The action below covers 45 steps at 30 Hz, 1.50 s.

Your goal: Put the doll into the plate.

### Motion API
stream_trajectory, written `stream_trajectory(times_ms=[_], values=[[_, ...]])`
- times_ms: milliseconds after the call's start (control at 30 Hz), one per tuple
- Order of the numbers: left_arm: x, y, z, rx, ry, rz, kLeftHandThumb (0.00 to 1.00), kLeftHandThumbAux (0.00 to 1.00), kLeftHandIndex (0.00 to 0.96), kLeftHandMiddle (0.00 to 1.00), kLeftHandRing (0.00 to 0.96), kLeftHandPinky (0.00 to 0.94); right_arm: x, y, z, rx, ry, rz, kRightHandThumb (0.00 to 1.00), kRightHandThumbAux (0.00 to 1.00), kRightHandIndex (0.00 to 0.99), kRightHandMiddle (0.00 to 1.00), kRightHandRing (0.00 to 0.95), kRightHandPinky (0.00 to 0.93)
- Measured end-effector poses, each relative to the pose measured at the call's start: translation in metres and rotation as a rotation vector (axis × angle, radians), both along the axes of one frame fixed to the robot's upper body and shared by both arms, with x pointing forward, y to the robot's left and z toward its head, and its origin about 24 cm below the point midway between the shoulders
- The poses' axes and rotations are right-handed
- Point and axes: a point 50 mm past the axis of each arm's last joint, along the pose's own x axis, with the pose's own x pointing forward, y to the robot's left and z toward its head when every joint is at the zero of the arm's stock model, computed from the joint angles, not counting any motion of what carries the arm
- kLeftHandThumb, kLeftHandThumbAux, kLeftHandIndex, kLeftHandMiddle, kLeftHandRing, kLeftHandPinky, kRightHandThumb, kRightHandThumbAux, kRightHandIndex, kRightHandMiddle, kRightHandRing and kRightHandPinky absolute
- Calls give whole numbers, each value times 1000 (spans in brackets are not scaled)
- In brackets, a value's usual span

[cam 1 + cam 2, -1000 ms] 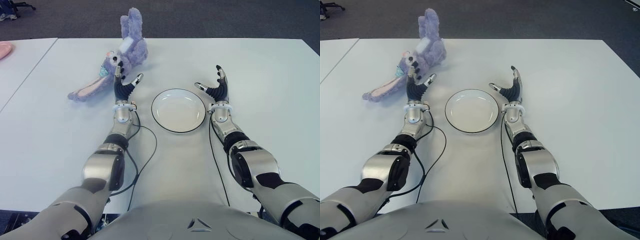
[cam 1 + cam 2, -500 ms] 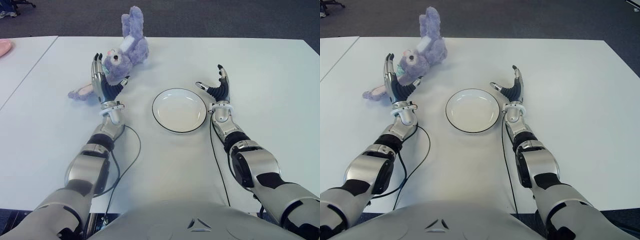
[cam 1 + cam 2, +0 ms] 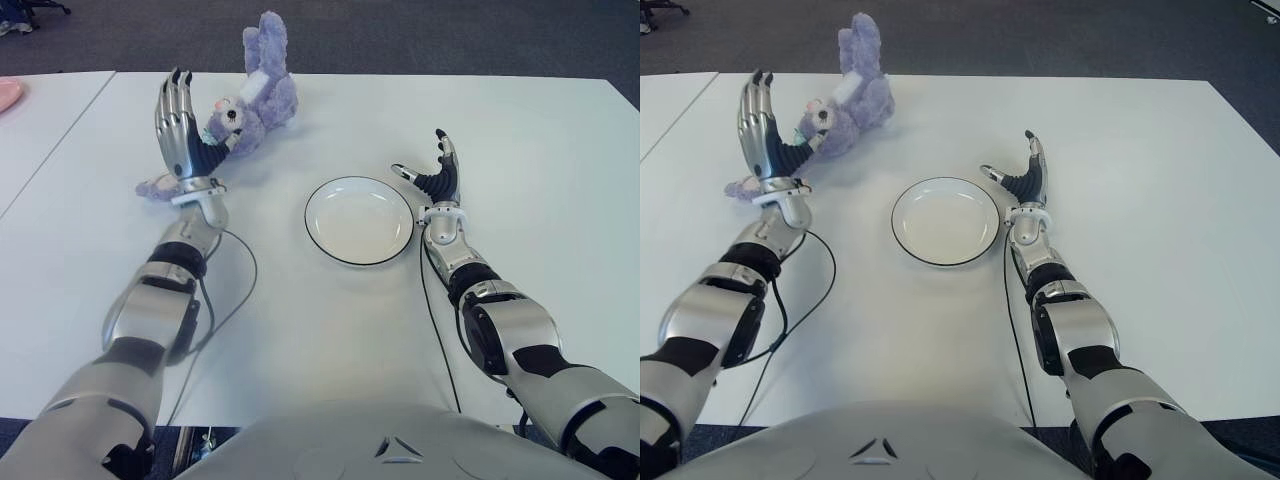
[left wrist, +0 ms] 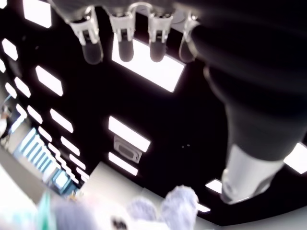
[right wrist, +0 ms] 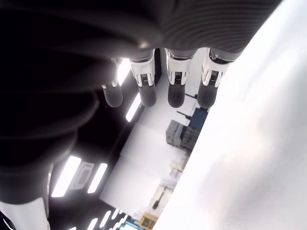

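In the left eye view the doll (image 3: 245,105), a purple plush rabbit, lies on its side on the white bench (image 3: 520,130), well apart from the plate (image 3: 359,220), which sits nearer the robot and holds nothing, so the task is not yet begun in earnest. The left hand (image 3: 180,135) is raised upright just beside the doll on its left side, fingers straight and spread, gripping nothing; held that way it looks ready to close in on the plush from the side. The right hand (image 3: 435,175) shows just to the right of the plate, fingers loosely extended and empty (idle, by the look of it, and clear of the plate so the doll can be brought over). The right eye view gives the same layout: the doll (image 3: 840,105) beyond and to the left of the plate (image 3: 945,220). The left wrist view looks past that hand's fingertips (image 4: 124,50), which stand apart with nothing between them, toward ceiling lights, with a bit of the purple doll (image 4: 180,203) at the frame's edge. The right wrist view shows its own fingertips (image 5: 175,96) lined up and uncurled, holding nothing, beside the bare bench (image 5: 259,167).
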Motion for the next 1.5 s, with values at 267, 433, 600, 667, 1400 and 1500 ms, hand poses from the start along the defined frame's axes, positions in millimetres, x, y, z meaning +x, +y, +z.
stream_trajectory(times_ms=[267,433,600,667,1400,1500], values=[[10,15,21,142,32,32,2,694,119,0,0,0,0,0,0,0,0,0,0,735,0,51,61,97],[13,24,22,243,129,36,0,680,86,0,0,0,0,0,0,2,0,-2,0,744,3,52,65,104],[12,35,15,326,258,42,0,671,69,0,0,0,0,0,0,6,0,-5,0,750,7,52,67,103],[12,40,11,365,319,43,0,671,72,0,0,0,0,0,0,7,0,-5,0,752,8,53,67,101],[8,68,-20,506,1039,-29,0,508,56,0,0,0,0,-2,0,29,7,-7,0,746,27,75,94,145],[9,67,-20,490,1129,-59,0,487,49,0,0,0,0,-3,0,52,12,-11,0,748,34,82,101,152]])
